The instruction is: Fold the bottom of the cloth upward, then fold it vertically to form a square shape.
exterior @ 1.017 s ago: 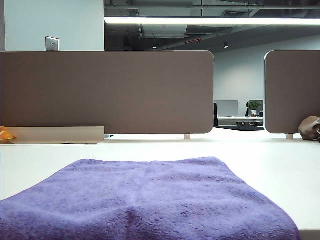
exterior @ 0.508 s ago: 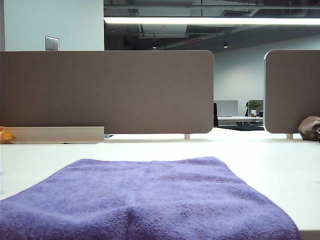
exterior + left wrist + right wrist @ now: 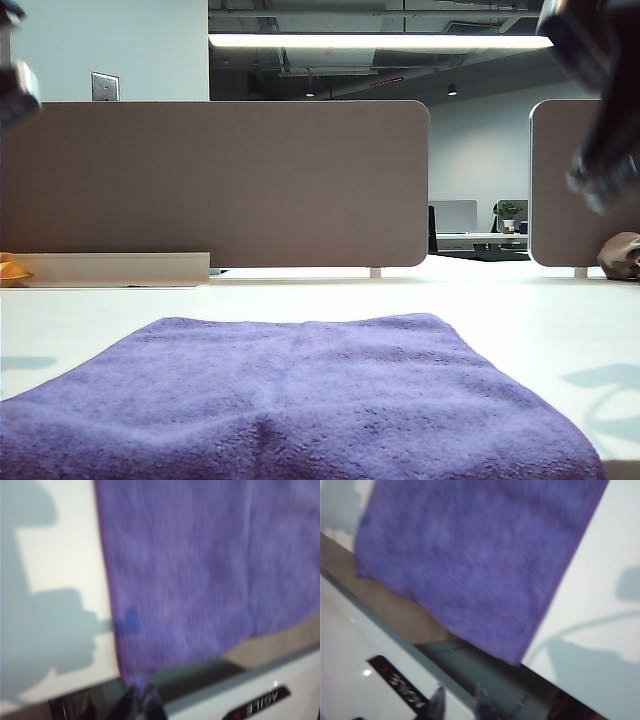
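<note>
Cloth (image 3: 300, 400), purple and fuzzy, lies flat and unfolded across the white counter (image 3: 520, 310) in the lower half of the exterior view, its near edge running off the bottom of the frame. A second ago nothing hung above it; now two dark, blurred shapes have entered the upper corners, the left hand (image 3: 15, 85) at upper left and the right hand (image 3: 600, 120) at upper right, with fresh shadows on the counter at either side. Both are well clear of the cloth. A brown partition (image 3: 215, 185) stands behind, and a small brownish lump (image 3: 620, 257) sits at the far right edge.

Left wrist view, smeared by motion: the cloth (image 3: 210, 565) fills the upper right of the frame, one corner hanging over the counter edge toward the bottom centre. The left hand (image 3: 141, 702) shows at the bottom edge with its fingertips almost together, a narrow gap between them, gripping nothing.

Right wrist view, also blurred: the cloth (image 3: 475, 555) spreads across the upper left, its nearest corner pointing to the lower centre. The right hand (image 3: 459, 702) shows at the bottom with its two fingertips plainly apart and empty.

Judging by this, both arms are swinging in over the near corners, and the first fold has not begun; each hand would need to spread and drop onto its corner.
</note>
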You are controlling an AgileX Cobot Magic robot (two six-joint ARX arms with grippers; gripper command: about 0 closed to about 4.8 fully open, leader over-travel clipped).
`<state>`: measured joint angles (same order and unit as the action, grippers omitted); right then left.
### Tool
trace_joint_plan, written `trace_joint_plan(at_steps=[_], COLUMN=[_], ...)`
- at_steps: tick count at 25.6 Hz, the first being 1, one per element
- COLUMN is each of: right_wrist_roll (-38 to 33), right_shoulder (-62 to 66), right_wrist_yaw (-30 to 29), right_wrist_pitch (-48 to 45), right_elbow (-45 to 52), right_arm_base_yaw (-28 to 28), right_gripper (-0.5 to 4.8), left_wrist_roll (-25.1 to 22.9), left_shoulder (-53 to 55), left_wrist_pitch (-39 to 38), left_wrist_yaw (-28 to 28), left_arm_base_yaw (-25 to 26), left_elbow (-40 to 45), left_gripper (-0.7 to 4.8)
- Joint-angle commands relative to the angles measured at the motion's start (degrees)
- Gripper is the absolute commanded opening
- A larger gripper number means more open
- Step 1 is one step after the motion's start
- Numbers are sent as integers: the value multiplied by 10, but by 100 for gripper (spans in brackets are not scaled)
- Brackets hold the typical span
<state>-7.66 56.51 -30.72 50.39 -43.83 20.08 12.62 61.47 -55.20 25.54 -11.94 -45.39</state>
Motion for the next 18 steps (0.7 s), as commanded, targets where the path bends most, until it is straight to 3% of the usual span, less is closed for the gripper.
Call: trace_joint_plan(at_steps=[1,4,7,9,16,18], right_wrist_roll=[-28,-31,-38,-49,-68,-74], right_shoulder=[0,0,7,7,24,40], right_wrist_yaw=[26,36,36,37,33,9], right_wrist_pitch=[-23,-27,-35,-43,-69,-83], right_elbow=[55,87,89,89,89,89], right_arm_base_yaw=[47,59,62,61,62,62], right_gripper=[119,176,194,235,235,235], left_wrist_roll=[18,36,38,44,49,47], left_shoulder=[-2,-2,-2,-2,-2,-2], left_wrist_pitch=[16,34,48,56,47,42], left_wrist_yaw=[3,0,0,-2,-20,-27], left_arm_base_yaw=[-36,-71,-74,-75,-75,-75], left_elbow=[43,58,59,59,59,60], left_gripper=[27,30,32,85,90,90])
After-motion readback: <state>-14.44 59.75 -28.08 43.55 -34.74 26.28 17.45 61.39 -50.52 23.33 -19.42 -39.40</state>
